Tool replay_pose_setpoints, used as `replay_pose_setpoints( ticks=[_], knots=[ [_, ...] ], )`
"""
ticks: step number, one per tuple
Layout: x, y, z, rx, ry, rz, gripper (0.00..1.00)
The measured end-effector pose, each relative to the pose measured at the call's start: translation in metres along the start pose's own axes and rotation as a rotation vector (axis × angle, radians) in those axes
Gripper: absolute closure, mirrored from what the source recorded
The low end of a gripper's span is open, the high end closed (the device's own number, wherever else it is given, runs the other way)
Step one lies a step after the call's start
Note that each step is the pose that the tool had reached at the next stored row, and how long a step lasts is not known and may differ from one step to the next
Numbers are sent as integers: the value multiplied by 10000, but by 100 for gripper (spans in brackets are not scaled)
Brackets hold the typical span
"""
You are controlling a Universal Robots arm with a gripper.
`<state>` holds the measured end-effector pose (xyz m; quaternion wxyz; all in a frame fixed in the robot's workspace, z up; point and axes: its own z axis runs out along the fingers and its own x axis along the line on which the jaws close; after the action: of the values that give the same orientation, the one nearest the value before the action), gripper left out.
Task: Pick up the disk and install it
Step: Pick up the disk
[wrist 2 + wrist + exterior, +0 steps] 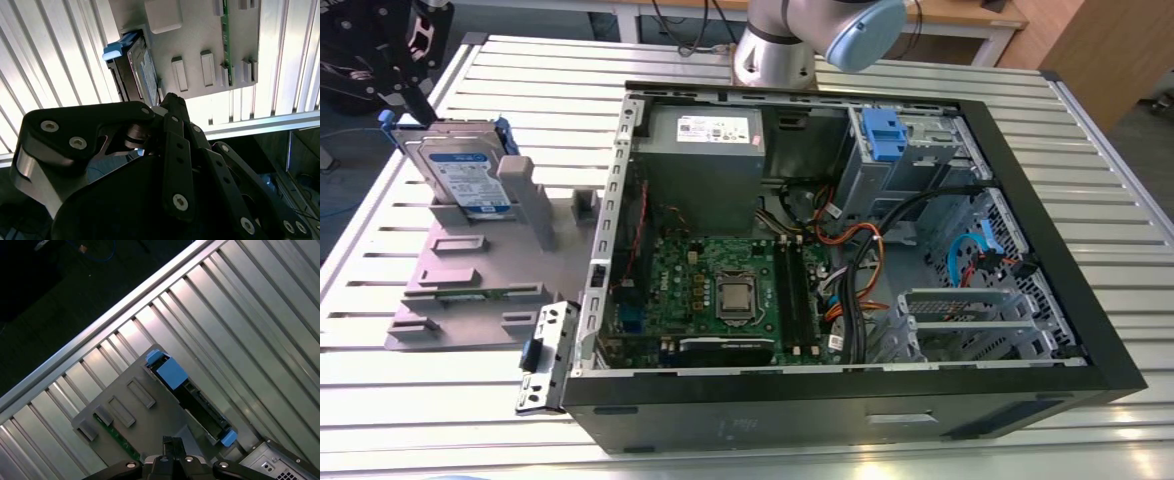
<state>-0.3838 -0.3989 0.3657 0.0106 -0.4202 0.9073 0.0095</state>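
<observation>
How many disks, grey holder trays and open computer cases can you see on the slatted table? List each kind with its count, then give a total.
disk: 1
grey holder tray: 1
open computer case: 1
Total: 3

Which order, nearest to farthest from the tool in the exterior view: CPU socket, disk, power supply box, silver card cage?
From the tool, at the exterior view's upper left:
1. disk, upright in the grey holder just below it.
2. power supply box, upper-left corner of the case.
3. CPU socket, middle of the green board.
4. silver card cage, case's right side.
</observation>
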Motion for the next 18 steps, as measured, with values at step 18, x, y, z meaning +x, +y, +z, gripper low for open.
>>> replay_pose_setpoints(
  ticks=[18],
  knots=[
    [0, 0, 0, -3, 0, -96, 89]
  ],
)
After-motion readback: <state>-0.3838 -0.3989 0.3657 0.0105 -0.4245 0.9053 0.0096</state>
